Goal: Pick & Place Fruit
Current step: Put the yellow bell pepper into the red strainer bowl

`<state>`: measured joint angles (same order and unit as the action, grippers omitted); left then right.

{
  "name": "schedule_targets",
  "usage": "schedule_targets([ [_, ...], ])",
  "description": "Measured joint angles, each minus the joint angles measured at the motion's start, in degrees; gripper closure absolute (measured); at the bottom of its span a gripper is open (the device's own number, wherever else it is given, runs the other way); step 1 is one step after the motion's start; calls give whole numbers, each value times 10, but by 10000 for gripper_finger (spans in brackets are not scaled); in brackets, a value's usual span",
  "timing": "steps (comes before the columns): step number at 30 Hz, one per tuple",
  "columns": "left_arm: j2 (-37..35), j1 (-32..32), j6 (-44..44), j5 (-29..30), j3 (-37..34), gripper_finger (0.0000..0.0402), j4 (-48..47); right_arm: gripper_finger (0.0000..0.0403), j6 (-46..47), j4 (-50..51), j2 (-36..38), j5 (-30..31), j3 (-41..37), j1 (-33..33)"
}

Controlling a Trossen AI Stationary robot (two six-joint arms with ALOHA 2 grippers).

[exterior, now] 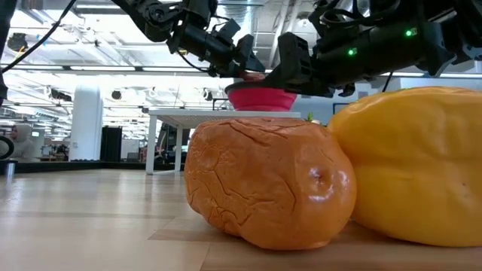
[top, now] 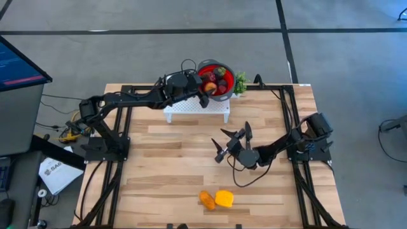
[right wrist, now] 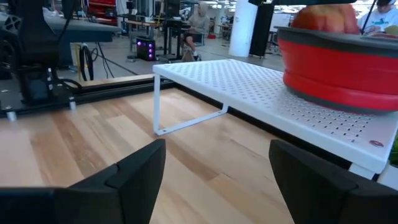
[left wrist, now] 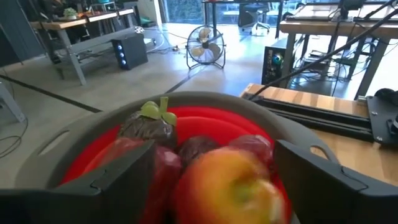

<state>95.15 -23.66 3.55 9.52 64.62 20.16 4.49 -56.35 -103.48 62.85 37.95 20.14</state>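
The red bowl with a grey rim (top: 224, 69) stands on a white perforated rack (top: 191, 108) at the table's far edge and holds several red and dark purple fruits (left wrist: 149, 127). My left gripper (top: 205, 95) is open over the bowl's near-left rim. A red-yellow fruit (left wrist: 230, 186) shows blurred between its fingers, above the fruits in the bowl. An orange fruit (top: 207, 200) and a larger yellow fruit (top: 224, 198) lie side by side on the table near its front edge. My right gripper (top: 232, 140) is open and empty at mid-table, pointing toward the rack (right wrist: 261, 87). My left gripper has the red-yellow fruit (left wrist: 249, 180) between its two spread fingers, which slant down over the bowl from the table's left. The fruit is blurred while the fingers (left wrist: 118, 180) are sharp; I cannot tell whether either finger touches it.
A small green leafy piece (top: 241, 83) sits at the rack's right end beside the bowl. Black frame rails (top: 280, 95) run along the table's far and side edges. Bare wood lies between the rack and the two fruits (exterior: 267, 184) at the front.
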Motion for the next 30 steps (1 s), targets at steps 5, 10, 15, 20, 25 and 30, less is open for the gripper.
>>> schedule_targets([
  [5,0,-4,0,0,0,60,-12,122,0,0,5,0,0,5],
  [10,-7,-4,7,0,0,49,-21,122,0,2,9,0,0,6],
  [15,-47,9,25,-1,0,54,-63,122,-13,15,21,-14,0,14],
  [20,-115,41,22,-2,-45,65,-98,122,-5,101,68,-131,0,16],
  [25,-178,91,-5,-3,-136,76,-92,122,6,209,130,-359,0,-1],
  [30,-215,151,-41,-3,-243,87,-40,122,5,242,167,-579,0,-17],
])
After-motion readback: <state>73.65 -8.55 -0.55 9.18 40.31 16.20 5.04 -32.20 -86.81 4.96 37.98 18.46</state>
